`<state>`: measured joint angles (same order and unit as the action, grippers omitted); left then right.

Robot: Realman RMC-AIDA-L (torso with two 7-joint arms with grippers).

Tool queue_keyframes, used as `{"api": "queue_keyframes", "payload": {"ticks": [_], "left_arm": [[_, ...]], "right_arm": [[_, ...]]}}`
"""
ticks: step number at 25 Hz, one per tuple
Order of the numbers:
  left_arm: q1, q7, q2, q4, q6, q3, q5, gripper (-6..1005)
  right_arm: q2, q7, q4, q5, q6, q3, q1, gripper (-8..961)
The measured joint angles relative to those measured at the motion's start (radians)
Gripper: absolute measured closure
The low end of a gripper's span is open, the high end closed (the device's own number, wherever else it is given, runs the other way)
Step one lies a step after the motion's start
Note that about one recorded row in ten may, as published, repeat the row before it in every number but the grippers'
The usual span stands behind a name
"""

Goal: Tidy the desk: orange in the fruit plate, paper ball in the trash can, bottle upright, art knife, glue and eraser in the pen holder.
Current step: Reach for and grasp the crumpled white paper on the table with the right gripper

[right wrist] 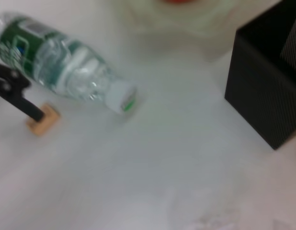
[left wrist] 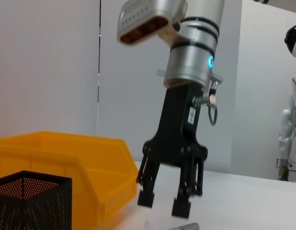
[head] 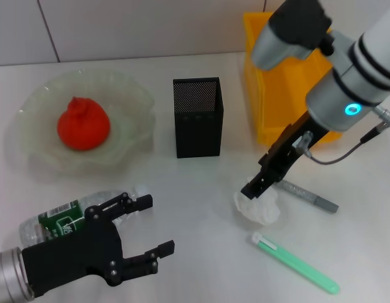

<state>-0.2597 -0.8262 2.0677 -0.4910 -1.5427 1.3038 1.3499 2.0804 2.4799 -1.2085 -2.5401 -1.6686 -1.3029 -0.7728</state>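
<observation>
**Inspector:** Paper ball (head: 258, 207) status?

**Operator:** It lies on the desk (head: 201, 252), between the pen holder (head: 197, 117) and the green knife (head: 295, 262). My right gripper (head: 257, 188) stands directly over it, fingers spread, nothing held.

**Inspector:** Method?

**Operator:** I descend straight, straddle the wad at its middle, close firmly, then lift above the trash can (head: 277, 101) wall. My left gripper (head: 146, 227) hangs open by the bottle (head: 62, 218).

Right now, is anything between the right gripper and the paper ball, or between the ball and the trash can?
Nothing visible. The right gripper, open, is right over the paper ball, and bare desk lies between it and the trash can.
</observation>
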Motion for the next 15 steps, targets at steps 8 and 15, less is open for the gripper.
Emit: {"api": "queue_keyframes", "payload": {"ticks": [8,15], "left_arm": [[-0.001,0.002,-0.001,0.001,0.012,0.001,0.0,173],[-0.005,0.002,-0.002,0.0,0.015,0.007,0.0,172]], "right_arm": [[0.001,0.029,0.104,-0.018,0.115,-0.087,-0.011,179],[0.004,0.03,0.172,-0.013,0.144,-0.117,-0.033,178]]}}
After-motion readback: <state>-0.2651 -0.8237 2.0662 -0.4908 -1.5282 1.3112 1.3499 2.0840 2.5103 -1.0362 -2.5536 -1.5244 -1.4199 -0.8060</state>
